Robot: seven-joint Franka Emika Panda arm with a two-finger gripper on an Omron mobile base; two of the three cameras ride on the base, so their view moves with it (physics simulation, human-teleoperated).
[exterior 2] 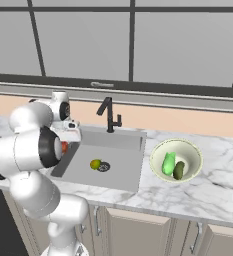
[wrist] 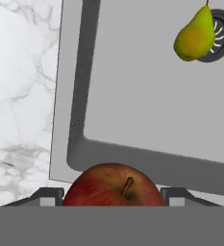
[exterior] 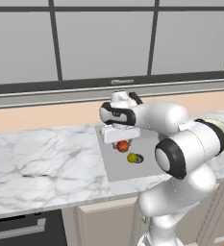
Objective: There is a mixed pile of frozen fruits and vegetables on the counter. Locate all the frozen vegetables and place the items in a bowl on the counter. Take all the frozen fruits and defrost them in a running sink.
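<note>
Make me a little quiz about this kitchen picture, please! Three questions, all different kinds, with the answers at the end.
1. True or false: the round red apple sits between the fingers of the dark two-finger gripper.
2. Where does the yellow-green pear lie? A) in the round cream-green bowl B) in the grey rectangular sink, beside the round drain C) on the white marble counter
3. Fill in: the bowl holds ___ long green vegetables, a light-green one and a dark-green one.

Key: 1 true; 2 B; 3 two.
</note>
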